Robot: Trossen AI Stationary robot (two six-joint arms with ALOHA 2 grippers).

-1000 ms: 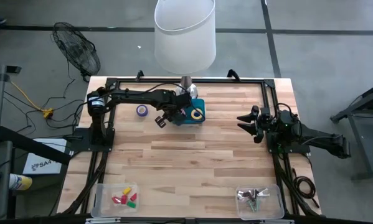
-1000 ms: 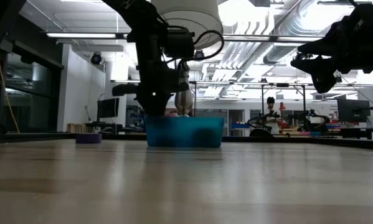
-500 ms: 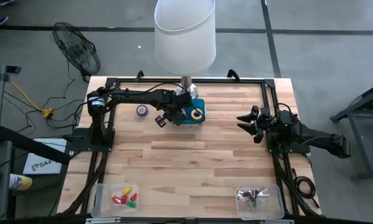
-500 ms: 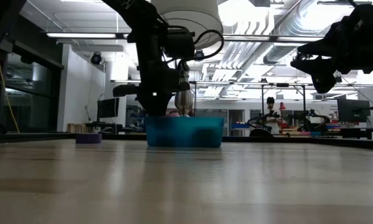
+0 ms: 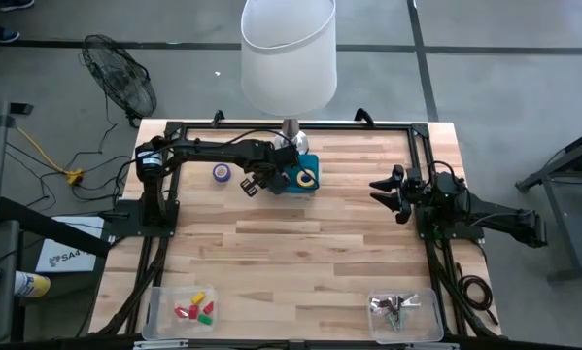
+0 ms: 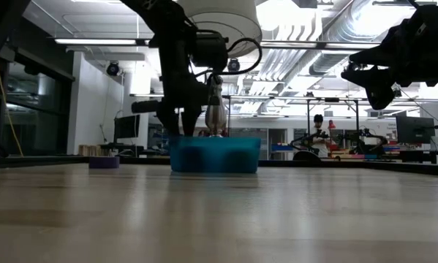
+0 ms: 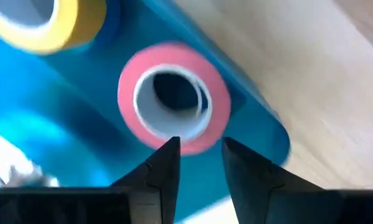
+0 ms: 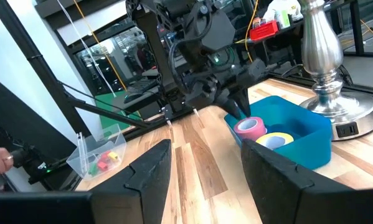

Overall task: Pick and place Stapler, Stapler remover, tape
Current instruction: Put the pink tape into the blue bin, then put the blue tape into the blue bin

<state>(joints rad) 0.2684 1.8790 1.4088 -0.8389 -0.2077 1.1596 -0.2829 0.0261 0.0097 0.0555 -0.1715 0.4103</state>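
A pink tape roll [image 7: 172, 97] is seen lying flat, hollow centre upward, inside the blue bin [image 5: 301, 178], below the left gripper [image 7: 198, 163], whose fingers are narrowly parted and empty.

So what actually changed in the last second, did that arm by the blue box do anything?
Barely. In the low view the left gripper has shifted slightly over the blue bin, its fingers now apart; the pink tape roll lies in the bin below them, beside the yellow roll. The purple roll on the table and the right gripper, waiting open, stayed put.
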